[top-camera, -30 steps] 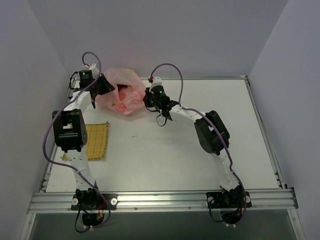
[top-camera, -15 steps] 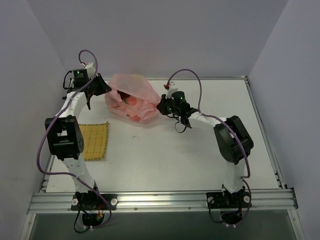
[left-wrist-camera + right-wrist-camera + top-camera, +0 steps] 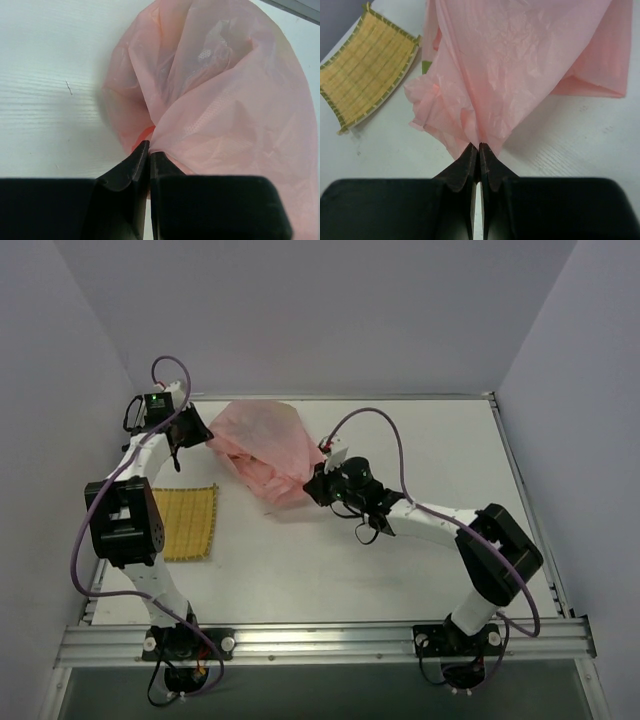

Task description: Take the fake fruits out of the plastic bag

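The pink plastic bag lies stretched across the back left of the table between my two grippers. At the bag's far left corner my left gripper is shut on its film; the left wrist view shows the jaws pinching a fold of the bag. My right gripper is shut on the bag's near right edge, and its jaws clamp a gathered pleat of the bag. The fake fruits are hidden inside; only orange-red patches show through the film, and a green piece at the bag's edge.
A flat yellow woven mat lies on the table left of the bag, also in the right wrist view as the mat. The enclosure walls stand close behind and to the left. The table's metal rail runs along the near edge.
My right gripper has pulled its edge of the bag toward the near right, drawing the bag out long and flat. The left gripper has stayed near the back left corner, holding on.
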